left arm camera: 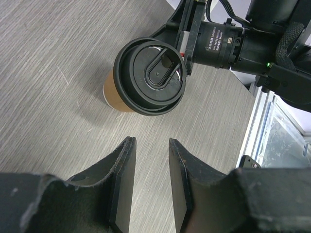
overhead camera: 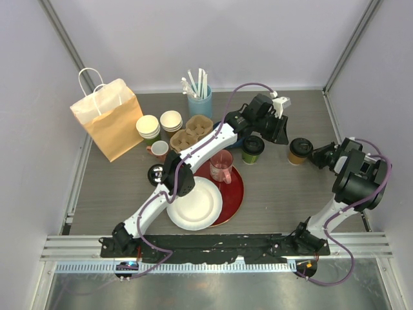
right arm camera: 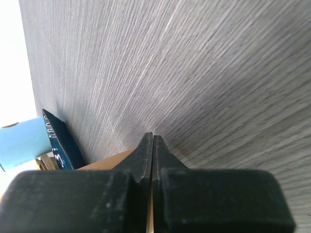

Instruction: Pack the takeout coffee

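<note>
Little writing can be read: white print on the black barrel [left arm camera: 214,34] of the right arm is too small to make out, and white marks on a dark blue object [right arm camera: 63,145] in the right wrist view are blurred. The table [overhead camera: 290,200] is grey with a fine wood grain, closed in by plain white walls [overhead camera: 193,39] with metal posts [overhead camera: 352,45] at the corners and a metal rail [overhead camera: 219,240] along the near edge. The brown cup [overhead camera: 300,150] stands upright at the right of the table with its black lid on, and the green cup [overhead camera: 253,148], also lidded, stands just to its left, beside a red plate [overhead camera: 237,194] that carries a pink mug [overhead camera: 221,166]. The left gripper [left arm camera: 150,148] hangs near the brown cup, its fingers [left arm camera: 124,174] partly apart with nothing between them. The right gripper [right arm camera: 152,141] has its fingers pressed fully together low beside the brown cup, with nothing seen between them. A paper bag [overhead camera: 106,119] stands at the far left.
</note>
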Robot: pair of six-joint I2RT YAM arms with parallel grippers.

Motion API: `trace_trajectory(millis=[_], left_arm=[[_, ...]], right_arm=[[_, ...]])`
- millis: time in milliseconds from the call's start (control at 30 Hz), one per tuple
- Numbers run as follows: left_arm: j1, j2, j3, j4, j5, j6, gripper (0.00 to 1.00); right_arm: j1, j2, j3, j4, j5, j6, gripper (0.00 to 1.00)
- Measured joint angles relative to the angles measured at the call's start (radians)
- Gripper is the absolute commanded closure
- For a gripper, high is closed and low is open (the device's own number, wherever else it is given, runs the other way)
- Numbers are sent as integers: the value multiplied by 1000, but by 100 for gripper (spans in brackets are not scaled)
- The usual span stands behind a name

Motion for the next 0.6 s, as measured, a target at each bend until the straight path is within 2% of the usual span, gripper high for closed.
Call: trace_trajectory(millis=[600], left_arm=[[3, -9, -8, -32, -43, 65, 64]], right_arm=[[108, 22, -57, 102, -58, 1, 99]])
